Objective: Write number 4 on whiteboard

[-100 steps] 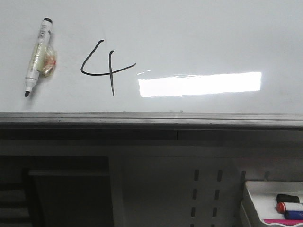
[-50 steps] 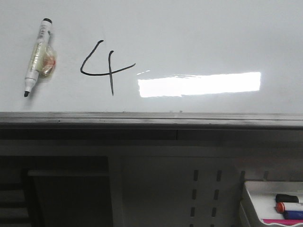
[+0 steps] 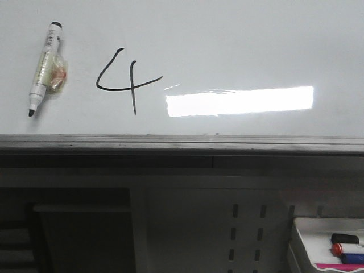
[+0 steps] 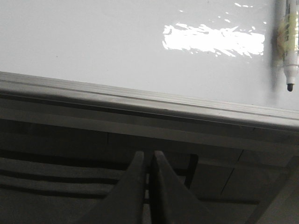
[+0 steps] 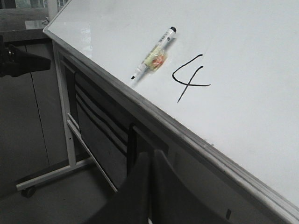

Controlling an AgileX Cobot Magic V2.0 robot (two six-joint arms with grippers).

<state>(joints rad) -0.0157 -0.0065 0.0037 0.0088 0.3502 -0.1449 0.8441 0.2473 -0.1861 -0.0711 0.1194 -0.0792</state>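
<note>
Nothing on the whiteboard has moved since the earlier frame. At upper left, an uncapped marker (image 3: 44, 67) lies on the glossy whiteboard (image 3: 239, 40) beside the number 4 (image 3: 126, 79). Left gripper (image 4: 148, 161) and right gripper (image 5: 150, 161) are both clenched, empty.

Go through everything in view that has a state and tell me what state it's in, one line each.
number 4: fully drawn in black on the board.
whiteboard: lying flat, glare patch beside the 4.
black marker: uncapped, lying on the board, nothing holding it.
left gripper: fingers shut, empty, below the board's edge rail.
right gripper: fingers shut, empty, off the board.
markers in the small tray: capped, lying down.
</note>
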